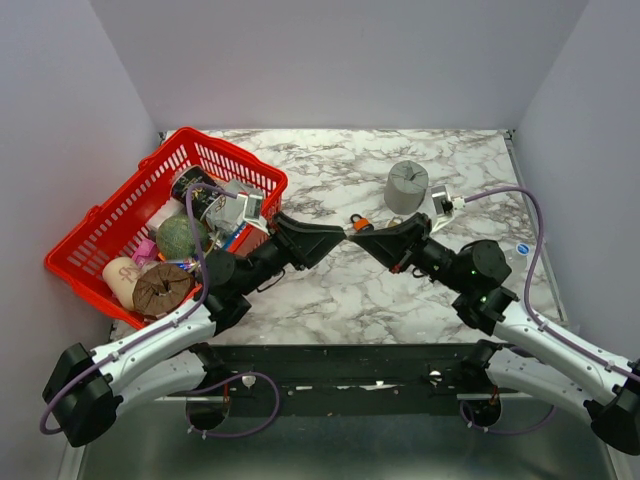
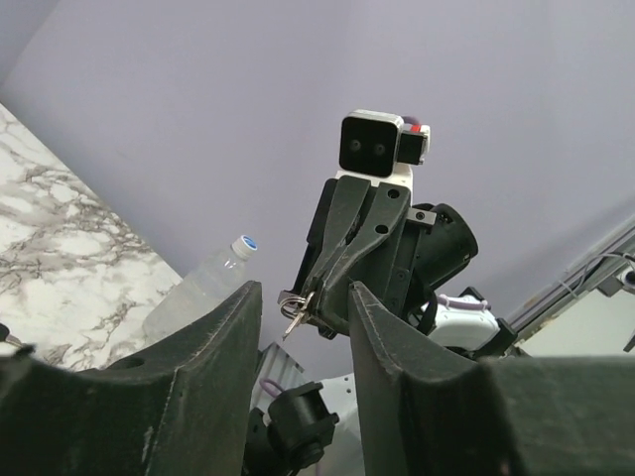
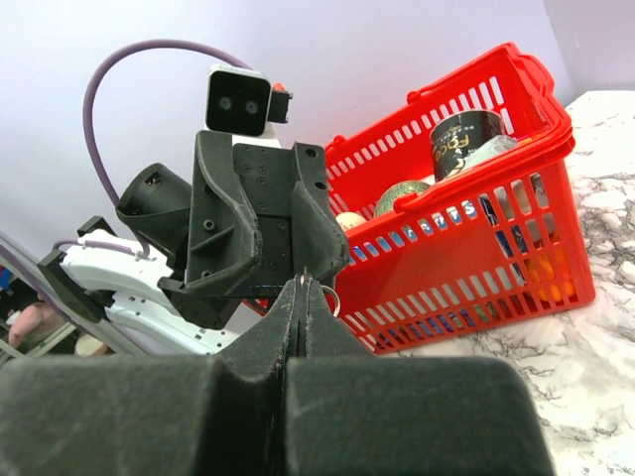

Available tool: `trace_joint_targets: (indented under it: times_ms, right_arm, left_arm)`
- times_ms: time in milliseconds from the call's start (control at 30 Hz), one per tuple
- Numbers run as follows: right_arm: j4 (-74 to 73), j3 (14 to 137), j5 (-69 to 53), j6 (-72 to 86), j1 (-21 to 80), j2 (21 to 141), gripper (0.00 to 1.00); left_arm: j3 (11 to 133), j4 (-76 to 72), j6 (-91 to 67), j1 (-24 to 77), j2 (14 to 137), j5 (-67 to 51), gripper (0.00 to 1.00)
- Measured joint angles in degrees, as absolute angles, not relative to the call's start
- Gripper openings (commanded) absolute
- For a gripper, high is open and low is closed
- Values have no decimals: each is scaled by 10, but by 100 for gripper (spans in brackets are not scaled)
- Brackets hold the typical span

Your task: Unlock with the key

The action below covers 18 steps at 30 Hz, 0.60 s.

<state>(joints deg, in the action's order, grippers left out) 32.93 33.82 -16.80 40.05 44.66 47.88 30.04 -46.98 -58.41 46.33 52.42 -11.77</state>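
Left wrist view: the right claw [image 3: 301,288] is pinched tight on the key [image 2: 294,315], a tiny thin metal blade on a wire ring, dangling toward 6 o'clock; its head is unclear. The left claw [image 2: 305,287] is partly open, holding nothing, with its fingers [image 2: 213,367] at 9 and 3 o'clock of the key, above the bench [image 1: 330,300].

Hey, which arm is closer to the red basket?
Left. The left gripper sits just right of the red basket, its arm along the basket's near side; the right gripper, holding the key, faces it tip to tip, farther right.
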Motion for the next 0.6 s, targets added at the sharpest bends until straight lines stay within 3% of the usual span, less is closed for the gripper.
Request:
trace_joint_targets:
  times_ms: [333, 600]
  right_arm:
    - [341, 327, -146, 410, 447, 468, 1]
    - [341, 326, -142, 411, 447, 467, 1]
  left_arm:
    - [300, -478, -591, 476, 535, -111, 44]
    - [300, -481, -595, 485, 547, -109, 30]
